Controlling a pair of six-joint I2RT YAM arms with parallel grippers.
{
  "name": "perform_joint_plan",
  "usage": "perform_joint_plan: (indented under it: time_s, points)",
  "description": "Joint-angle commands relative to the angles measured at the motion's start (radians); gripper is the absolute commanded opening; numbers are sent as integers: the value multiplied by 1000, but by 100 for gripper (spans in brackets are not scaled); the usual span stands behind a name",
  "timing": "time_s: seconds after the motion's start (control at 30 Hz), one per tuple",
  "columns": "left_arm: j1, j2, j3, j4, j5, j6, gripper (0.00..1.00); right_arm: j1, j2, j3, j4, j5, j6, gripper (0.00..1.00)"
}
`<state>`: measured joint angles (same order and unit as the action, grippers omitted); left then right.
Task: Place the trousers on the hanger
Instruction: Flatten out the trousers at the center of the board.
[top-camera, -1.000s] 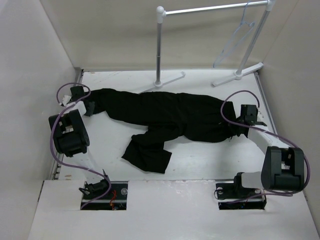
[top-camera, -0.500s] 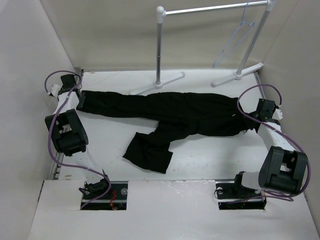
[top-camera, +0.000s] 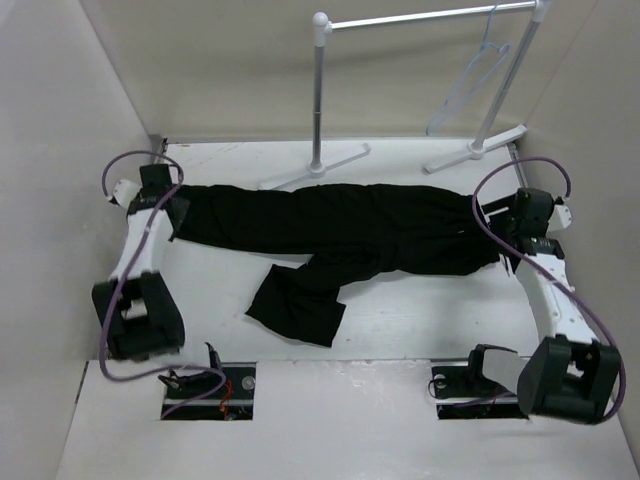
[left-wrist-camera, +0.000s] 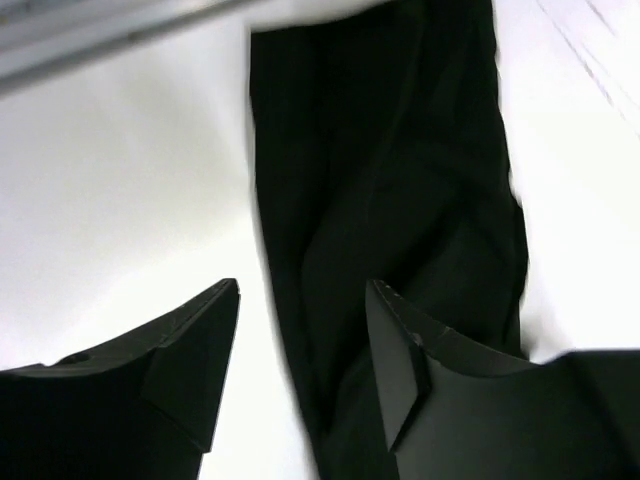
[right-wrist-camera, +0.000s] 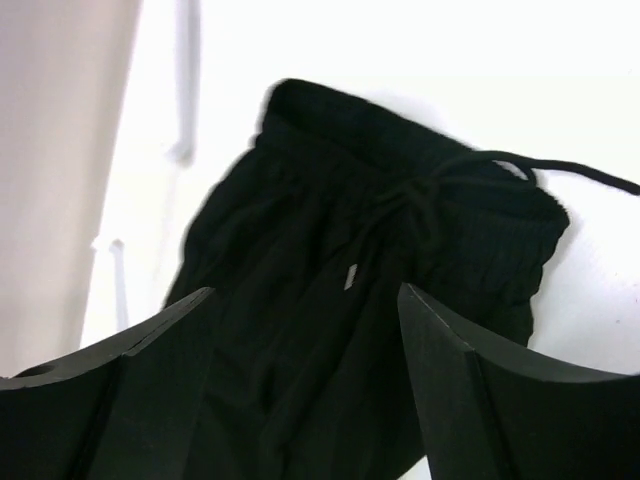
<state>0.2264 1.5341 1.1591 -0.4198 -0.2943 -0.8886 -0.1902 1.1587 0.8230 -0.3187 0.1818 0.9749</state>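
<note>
The black trousers (top-camera: 350, 225) lie flat and stretched across the table. One leg reaches far left, and the other bends toward the near edge. My left gripper (top-camera: 172, 208) hovers at the leg's cuff end. In the left wrist view it (left-wrist-camera: 300, 300) is open, and the leg (left-wrist-camera: 400, 150) lies on the table beneath, not pinched. My right gripper (top-camera: 503, 230) is over the waist end. It (right-wrist-camera: 305, 295) stands open above the waistband and drawstring (right-wrist-camera: 430, 195). The pale hanger (top-camera: 468, 85) hangs on the rack at the back right, far from both grippers.
The white tube rack (top-camera: 320, 100) stands at the back, with its feet (top-camera: 335, 163) resting on the table just behind the trousers. Side walls close in on the left and right. The bent leg's cuff (top-camera: 295, 310) lies near the front edge.
Both grippers pulled the trousers' ends outward and straightened them, then opened and let the cloth go. The left arm has shifted slightly back toward the right.
</note>
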Motion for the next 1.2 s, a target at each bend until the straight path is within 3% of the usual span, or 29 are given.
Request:
perform_joint_plan:
  time_s: [0.0,0.13,0.17,0.23,0.27,0.33,0.5,0.63,0.77,0.87,0.97,1.03,1.17]
  points:
    - [-130,-236,-142,-92,-55,-36,49,48,-99,34,-40,48,-8,79]
    - [-381,-474,-335,-279,-55,-110,43,154,-210,7,-69,45,-34,73]
    - [-432,-530,-378,-343,-54,-151,43,184,-237,-7,-77,35,-44,62]
    - [-533,-635,-453,-457,-34,-246,44,249,-287,-33,-103,6,-65,25]
    - [-572,-678,-479,-506,-23,-283,46,287,-303,-42,-118,-11,-73,15]
    - [-635,-732,-519,-553,19,-329,53,378,-317,-54,-141,-36,-100,10]
    - [-727,-730,-535,-562,110,-377,59,588,-320,-77,-184,-1,-120,18]
    - [-792,-686,-567,-489,115,-397,60,642,-289,-100,-178,-8,-114,25]
    - [-821,-577,-619,-346,127,-397,58,647,-275,-136,-152,-10,-97,42]
    - [-803,-525,-630,-240,103,-391,47,604,-261,-177,-117,-12,-91,58]
    - [-773,-537,-615,-180,58,-385,26,538,-212,-225,-85,-8,-82,67]
    - [-750,-572,-573,-201,25,-365,12,481,-170,-257,-30,-18,-70,68]
    - [-692,-655,-425,-383,-84,-247,3,381,-75,-266,79,-21,-62,64]
